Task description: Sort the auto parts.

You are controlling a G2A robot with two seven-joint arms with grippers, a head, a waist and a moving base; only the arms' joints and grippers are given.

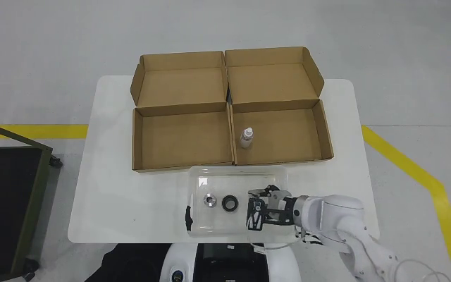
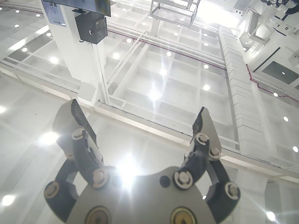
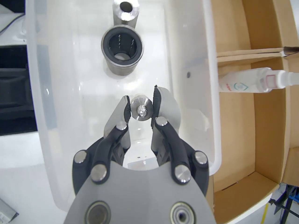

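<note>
A clear plastic tray [image 1: 199,176] at the table's front holds a silver sleeve [image 1: 210,200], a dark-lined ring bearing [image 1: 230,203] and a small silver stepped part [image 3: 139,111]. My right gripper [image 3: 141,93] is above the tray [image 3: 208,54], and its pads are nearly closed over that small part. The bearing [image 3: 122,52] and the sleeve [image 3: 126,9] stand upright just beyond the fingertips. In the top view my right gripper [image 1: 255,203] sits to the right of the bearing. My left gripper [image 2: 139,106] points up at the ceiling, open and with nothing in it.
Two open cardboard boxes stand behind the tray, the left box [image 1: 183,156] bare. The right box [image 1: 296,151] holds a small white spray bottle [image 1: 246,137] near the divider. This bottle [image 3: 247,82] lies close beyond the tray's rim. A dark object [image 1: 188,217] sits at the tray's front left corner.
</note>
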